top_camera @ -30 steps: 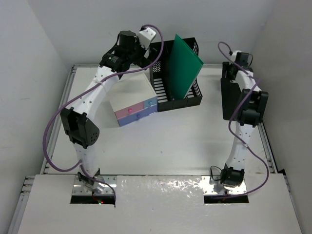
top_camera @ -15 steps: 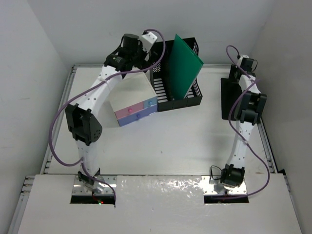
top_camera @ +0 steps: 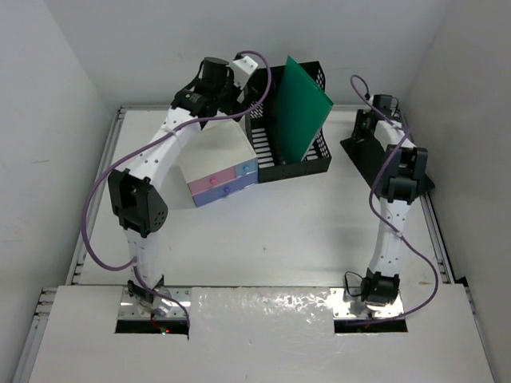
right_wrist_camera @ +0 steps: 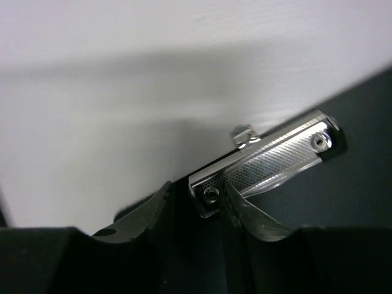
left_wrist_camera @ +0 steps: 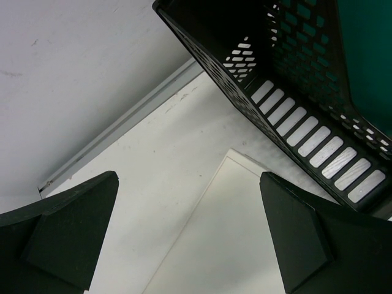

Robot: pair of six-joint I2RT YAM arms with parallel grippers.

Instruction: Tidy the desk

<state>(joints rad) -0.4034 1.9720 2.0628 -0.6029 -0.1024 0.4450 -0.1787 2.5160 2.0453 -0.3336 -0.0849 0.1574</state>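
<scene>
Right wrist view shows the right hand (right_wrist_camera: 196,205) part open at the edge of a black clipboard (right_wrist_camera: 349,202) beside its metal clip (right_wrist_camera: 269,162), over the far right part of the desk (top_camera: 303,215). The left hand (left_wrist_camera: 190,236) is spread wide and empty above the white-topped drawer box (left_wrist_camera: 233,245), next to the black tray (left_wrist_camera: 294,116) with a green folder (top_camera: 299,104).

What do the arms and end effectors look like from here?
The left arm and right arm have white links, black joint housings and a loose purple cable each. The left end effector and right end effector have matte black, wedge-shaped fingers.
</scene>
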